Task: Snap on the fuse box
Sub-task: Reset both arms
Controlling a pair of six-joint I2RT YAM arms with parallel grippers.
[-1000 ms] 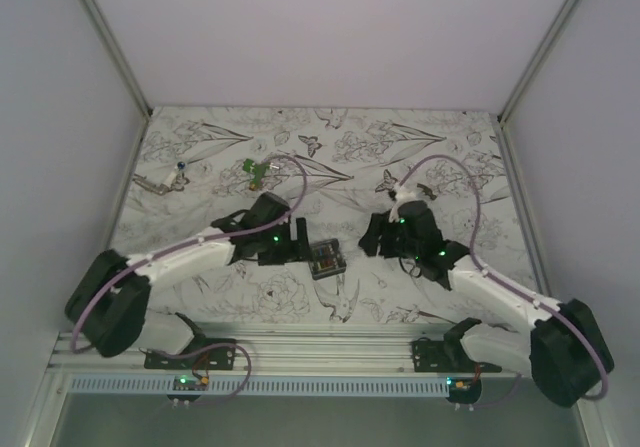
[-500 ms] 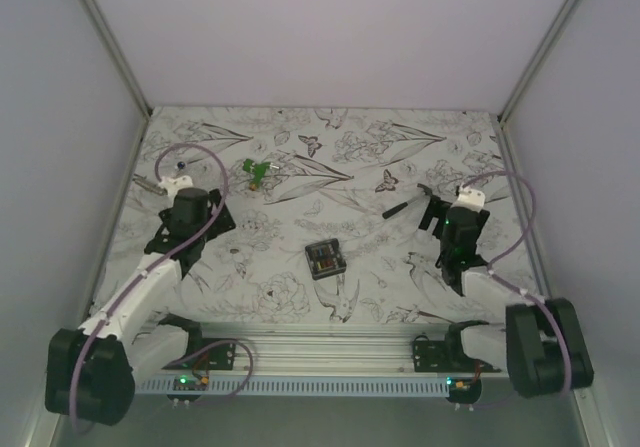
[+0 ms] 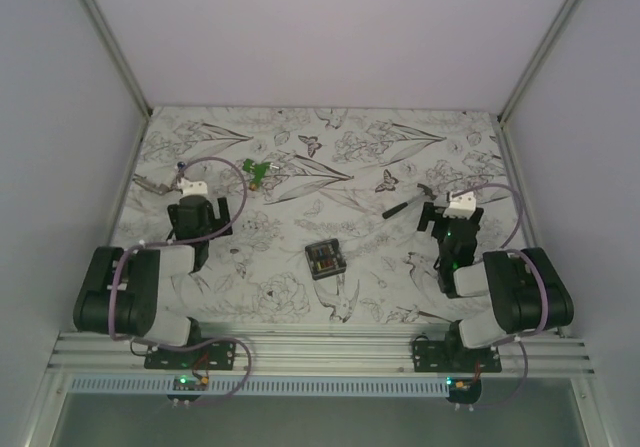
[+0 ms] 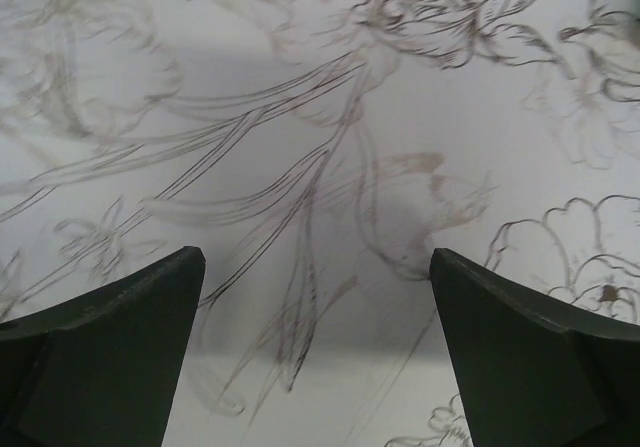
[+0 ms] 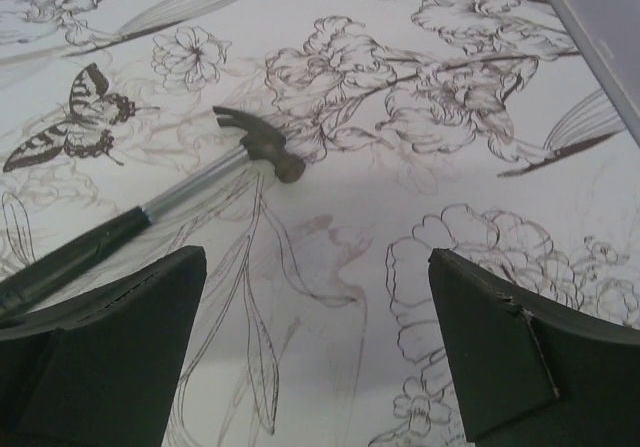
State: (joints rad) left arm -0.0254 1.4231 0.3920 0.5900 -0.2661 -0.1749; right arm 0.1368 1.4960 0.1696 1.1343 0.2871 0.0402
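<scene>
Mid-table, the fuse box (image 3: 340, 265) holds coloured fuses (image 3: 323, 258); left gripper (image 4: 318, 255) and right gripper (image 5: 316, 253) gape wide, empty.

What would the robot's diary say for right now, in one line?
fuse box: on table, not held | left gripper: open, empty | right gripper: open, empty, hammer ahead | phase: neither gripper at box

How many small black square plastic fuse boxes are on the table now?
1. The small black square plastic fuse box lies flat near the middle of the flower-patterned table, nothing touching it. None seems hidden.
</scene>
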